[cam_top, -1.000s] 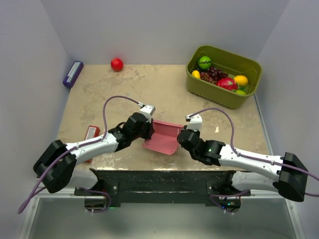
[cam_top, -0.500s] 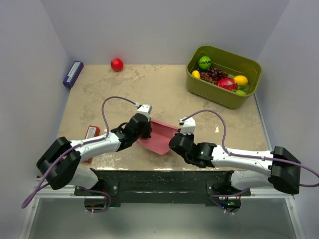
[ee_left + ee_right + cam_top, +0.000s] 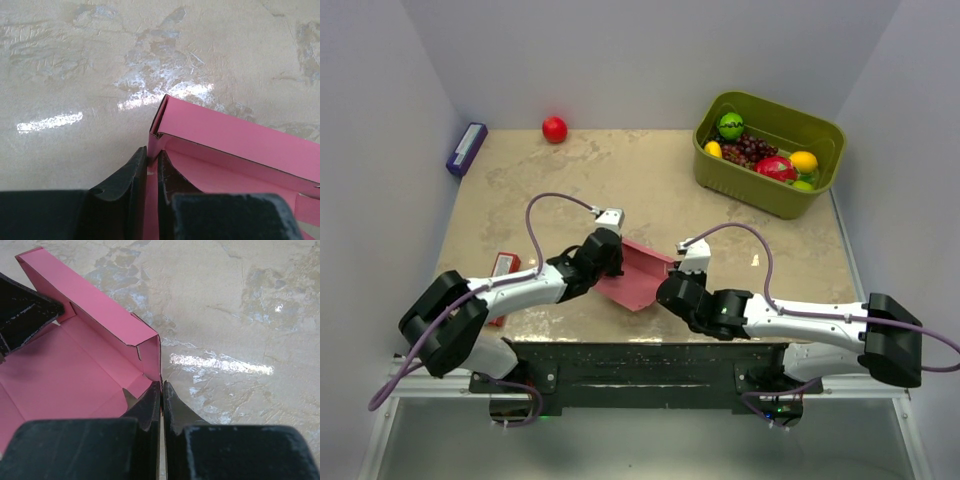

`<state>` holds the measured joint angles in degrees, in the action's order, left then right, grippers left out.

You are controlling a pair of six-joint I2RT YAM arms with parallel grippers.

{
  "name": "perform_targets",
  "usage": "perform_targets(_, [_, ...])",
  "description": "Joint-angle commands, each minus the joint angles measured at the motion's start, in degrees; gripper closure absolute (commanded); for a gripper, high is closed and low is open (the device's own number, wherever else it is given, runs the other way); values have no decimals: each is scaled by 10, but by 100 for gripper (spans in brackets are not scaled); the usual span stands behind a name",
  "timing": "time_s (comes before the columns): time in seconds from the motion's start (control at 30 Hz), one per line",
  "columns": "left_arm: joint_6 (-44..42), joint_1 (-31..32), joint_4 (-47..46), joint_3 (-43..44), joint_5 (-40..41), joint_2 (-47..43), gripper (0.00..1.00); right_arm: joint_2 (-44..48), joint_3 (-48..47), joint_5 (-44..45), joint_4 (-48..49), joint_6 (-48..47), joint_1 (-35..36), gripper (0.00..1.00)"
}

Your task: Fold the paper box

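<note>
The pink paper box (image 3: 633,276) is held half-folded above the table's front middle, its far wall standing up. My left gripper (image 3: 607,262) is shut on the box's left side wall; in the left wrist view the thin pink wall (image 3: 152,165) runs between the black fingers (image 3: 125,182). My right gripper (image 3: 665,290) is shut on the right side wall, and in the right wrist view the pink edge (image 3: 161,390) is pinched between its fingertips (image 3: 176,412). The open pink inside (image 3: 70,375) shows crease lines and a small notched tab.
A green basket (image 3: 769,153) of toy fruit stands at the back right. A red ball (image 3: 554,129) and a purple box (image 3: 466,148) lie at the back left. A red flat packet (image 3: 504,268) lies by the left arm.
My right gripper has moved left and nearer and kept its hold on the box's right wall. The box has shifted slightly left toward the front; the left gripper kept its hold.
</note>
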<state>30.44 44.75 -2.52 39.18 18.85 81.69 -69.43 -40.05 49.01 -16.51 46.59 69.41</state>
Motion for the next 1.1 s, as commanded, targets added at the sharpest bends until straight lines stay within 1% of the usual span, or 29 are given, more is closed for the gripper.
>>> perform_targets(0.0, [8, -12, 16, 19, 92, 8, 100, -3, -20, 63, -18, 18, 8, 100])
perform_targets(0.23, [11, -12, 18, 25, 96, 21, 100, -13, -23, 71, -16, 25, 18, 100])
perform_targets(0.3, [9, -12, 12, 20, 86, 23, 100, -16, -23, 71, -17, 29, 19, 100])
perform_targets(0.4, [-5, -12, -53, -15, 33, 10, 100, -18, -18, 74, -12, 34, 19, 100])
perform_targets(0.43, [-9, -12, -92, -24, 18, 1, 100, -18, -11, 74, 2, 31, 18, 100])
perform_targets(0.47, [-14, -12, -107, -40, -6, -2, 100, -19, -7, 75, 6, 32, 18, 100])
perform_targets(0.53, [-27, -12, -137, -52, -28, -4, 100, -21, 7, 75, 28, 25, 18, 100])
perform_targets(0.83, [-65, -13, -181, -87, -65, 2, 100, -26, 75, 43, 113, 4, 18, 100])
perform_targets(0.93, [-76, -19, -207, -103, -75, 3, 95, -23, 90, 32, 132, -4, 18, 100])
perform_targets(1.07, [-92, -33, -238, -125, -106, 0, 84, -21, 100, 24, 138, -10, 18, 100])
